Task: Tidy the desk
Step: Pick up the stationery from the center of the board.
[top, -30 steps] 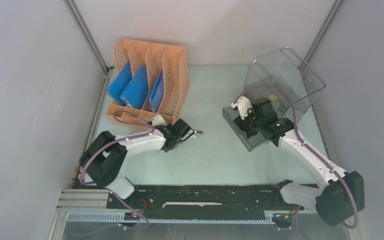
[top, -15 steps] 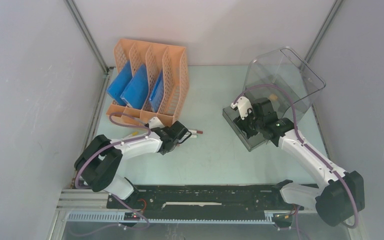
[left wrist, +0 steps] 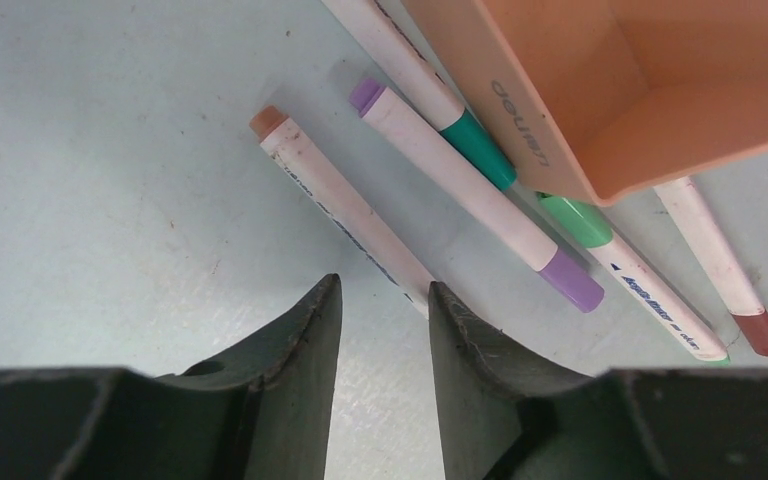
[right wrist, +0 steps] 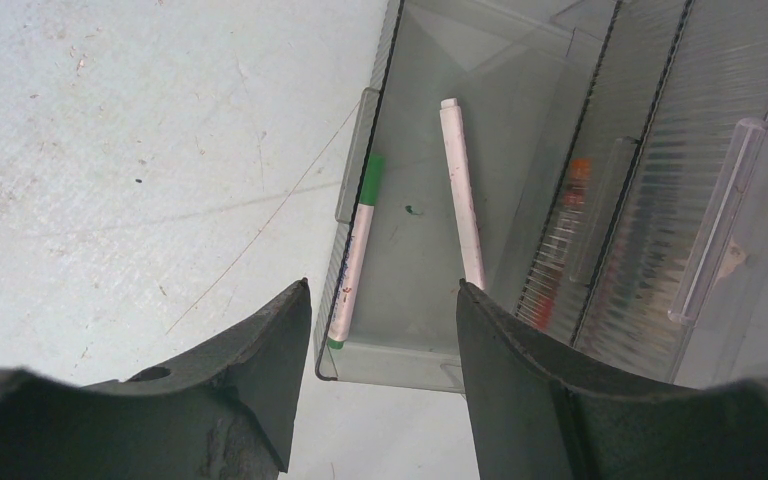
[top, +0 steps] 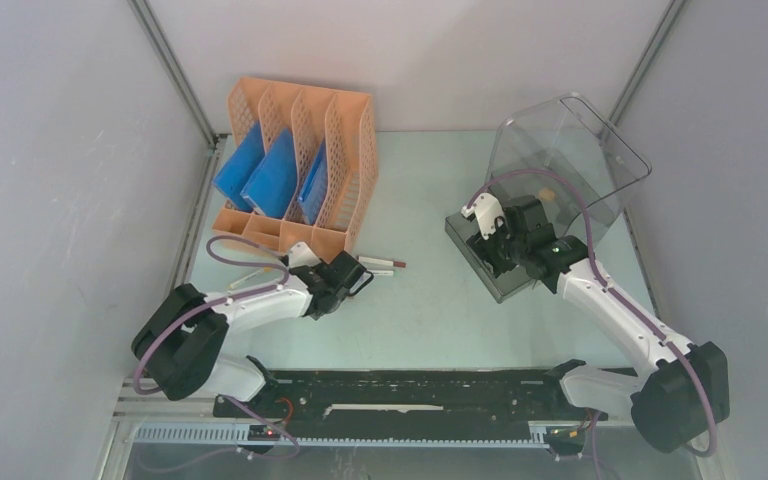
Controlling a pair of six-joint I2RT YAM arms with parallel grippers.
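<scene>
The pale mint-green tabletop (top: 430, 320) fills the middle of the overhead view, between grey panel walls. At upper left on it stands an orange perforated file rack (top: 295, 165) with blue folders (top: 270, 180) leaning in its slots. At right a clear plastic drawer box (top: 560, 160) is tipped back, with one drawer (right wrist: 410, 260) pulled out toward the frame's centre.

The left end effector (top: 360, 283) sits low over the tabletop, just below the rack's front corner. In its wrist view the left end effector (left wrist: 380, 290) is released: its dark fingers (left wrist: 305, 345) stand apart with bare tabletop between them. Just above them lies a brown-capped marker (left wrist: 340, 215), its lower end close to the right-hand fingertip. Beside it lies a purple-capped marker (left wrist: 470, 195), then a teal-banded marker (left wrist: 430, 85) running under the rack's corner (left wrist: 610, 90), and a red-capped marker (left wrist: 720, 270) at far right.

The right end effector (right wrist: 380, 290) is also released, empty, above the open drawer's near end. Inside the drawer lie a green-capped marker (right wrist: 355, 250) and a white marker (right wrist: 460, 195).
</scene>
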